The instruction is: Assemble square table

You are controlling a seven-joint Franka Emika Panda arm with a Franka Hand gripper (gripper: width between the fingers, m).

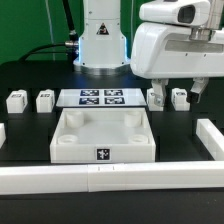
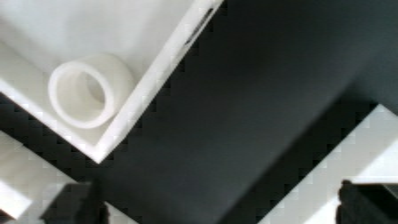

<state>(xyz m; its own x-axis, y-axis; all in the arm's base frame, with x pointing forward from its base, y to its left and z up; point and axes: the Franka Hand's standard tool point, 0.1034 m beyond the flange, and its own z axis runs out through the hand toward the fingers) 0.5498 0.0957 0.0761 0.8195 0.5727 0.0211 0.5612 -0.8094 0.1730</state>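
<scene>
Squarely on the black table lies the white square top (image 1: 100, 135), rim up, its tag (image 1: 103, 153) facing the front border bar (image 1: 110, 180). Short legs (image 1: 44, 100) stand in pairs either side of the marker board (image 1: 100, 97). Over the pair on the exterior view's right hangs the gripper (image 1: 180, 90), jaws spread wide, empty.

The white arm (image 1: 100, 40) rises as a thick column at the back of the scene. Its bulky wrist (image 1: 172, 38) hangs forward on the exterior view's right, turned downward. The end effector (image 1: 178, 92) points straight down, held low, with its two dark fingers (image 1: 161, 88) spread wide. In the wrist view the fingertips (image 2: 71, 204) show as blurred dark tips, far apart.
</scene>
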